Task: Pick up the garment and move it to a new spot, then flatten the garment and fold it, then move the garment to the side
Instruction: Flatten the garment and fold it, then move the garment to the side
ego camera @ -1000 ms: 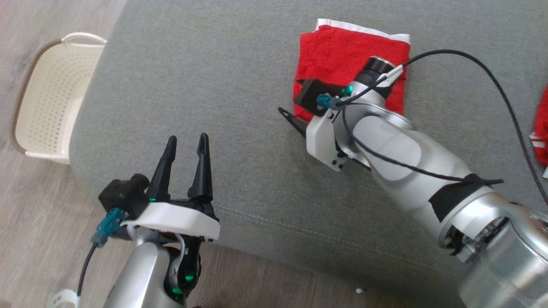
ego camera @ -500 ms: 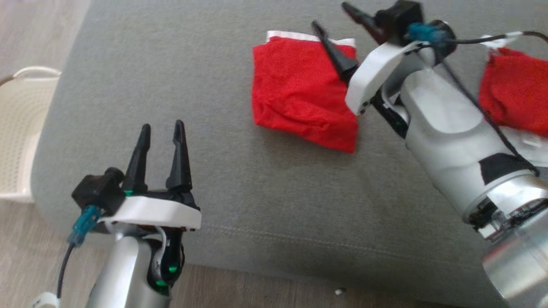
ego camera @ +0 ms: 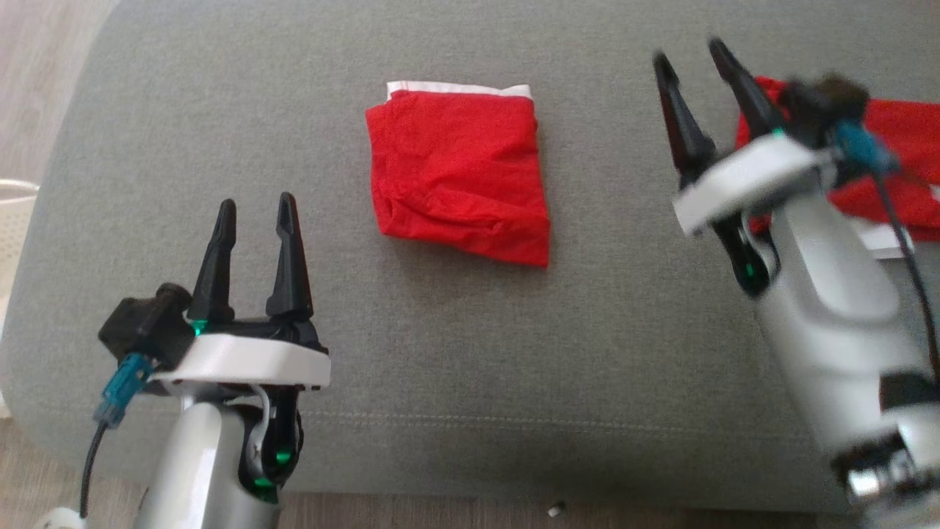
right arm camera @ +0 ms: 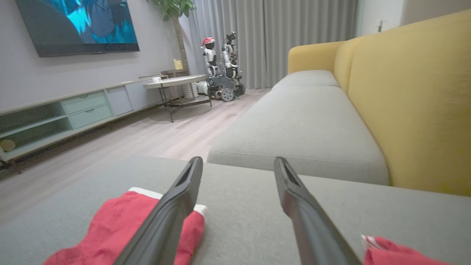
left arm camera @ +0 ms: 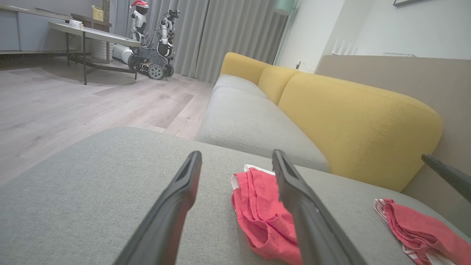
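Closest in, the left gripper (ego camera: 257, 204) hangs over the front of the grey fabric sofa cushion (ego camera: 514, 367). Its two dark fingers are spread wide with nothing between them. The right gripper (ego camera: 689, 53) is up over the cushion's right side, a bit motion-blurred, jaws also wide apart and empty.

Past them, roughly mid-cushion, sits the red fabric garment with a white band (ego camera: 459, 180). It's folded into a compact squarish packet with the band on the far edge, well apart from both grippers. So I'd say pick-up, flatten and fold look done. Whether this spot counts as "to the side" I honestly can't tell, so that last move may be left.

Off to the right, a second rumpled red cloth (ego camera: 899, 132) lies just behind the right gripper and looks folded in layers. Farther back is the yellow sofa backrest (left arm camera: 353, 125).
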### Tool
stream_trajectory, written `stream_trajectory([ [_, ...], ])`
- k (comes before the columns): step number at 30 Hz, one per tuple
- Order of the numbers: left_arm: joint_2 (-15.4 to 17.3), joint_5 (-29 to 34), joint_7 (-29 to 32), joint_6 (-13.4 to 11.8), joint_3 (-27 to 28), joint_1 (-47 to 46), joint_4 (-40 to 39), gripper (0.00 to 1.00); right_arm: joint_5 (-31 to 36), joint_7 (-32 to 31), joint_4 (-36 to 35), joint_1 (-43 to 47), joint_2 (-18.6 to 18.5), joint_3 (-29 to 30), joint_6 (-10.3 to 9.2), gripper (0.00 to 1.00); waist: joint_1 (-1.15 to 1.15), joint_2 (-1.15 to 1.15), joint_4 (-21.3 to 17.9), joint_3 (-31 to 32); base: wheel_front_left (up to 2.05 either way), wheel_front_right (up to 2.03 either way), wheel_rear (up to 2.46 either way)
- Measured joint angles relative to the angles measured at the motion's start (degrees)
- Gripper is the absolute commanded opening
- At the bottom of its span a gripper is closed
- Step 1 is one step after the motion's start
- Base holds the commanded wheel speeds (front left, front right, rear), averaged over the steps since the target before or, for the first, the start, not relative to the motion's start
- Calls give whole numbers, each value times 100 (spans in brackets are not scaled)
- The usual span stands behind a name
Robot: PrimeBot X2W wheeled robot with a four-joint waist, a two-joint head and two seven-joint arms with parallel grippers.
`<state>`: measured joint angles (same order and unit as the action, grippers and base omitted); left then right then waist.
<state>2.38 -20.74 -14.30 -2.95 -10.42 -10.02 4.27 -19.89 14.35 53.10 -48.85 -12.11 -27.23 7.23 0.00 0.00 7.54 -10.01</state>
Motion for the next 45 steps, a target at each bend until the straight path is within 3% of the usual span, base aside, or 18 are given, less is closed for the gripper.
stream_trajectory([
  [8, 0, 58, 0, 0, 3, 176, -64, 100, 1547, 0, -1546, 1989, 479, 1777, 0, 100, 0, 0, -129, 127, 0, 0, 0],
  [15, 2, 201, 0, -5, -9, 428, -158, 100, 2082, -99, -2423, 2873, 793, 2332, 0, 100, 0, 0, -156, 178, 0, 0, 0],
  [23, 4, 201, 0, -8, -33, 480, -250, 100, 2115, -488, -3021, 3260, 861, 2331, 0, 100, 0, 0, -108, 173, 0, 0, 0],
  [30, 4, 193, 0, 0, -159, 472, -257, 100, 1898, -902, -3061, 3186, 864, 2041, 0, 100, 0, 0, 45, 3, 0, 0, 0],
  [37, 3, 92, 0, 0, -259, 223, -271, 100, 1210, -1737, -2640, 2342, 848, 1681, 0, 100, 0, 0, 313, -371, 0, 0, 0],
  [45, 2, 1, 0, 0, -402, 10, -265, 100, 300, -2484, -1771, 1474, 563, 1428, 0, 100, 0, 0, 744, -788, 0, 0, 0],
])
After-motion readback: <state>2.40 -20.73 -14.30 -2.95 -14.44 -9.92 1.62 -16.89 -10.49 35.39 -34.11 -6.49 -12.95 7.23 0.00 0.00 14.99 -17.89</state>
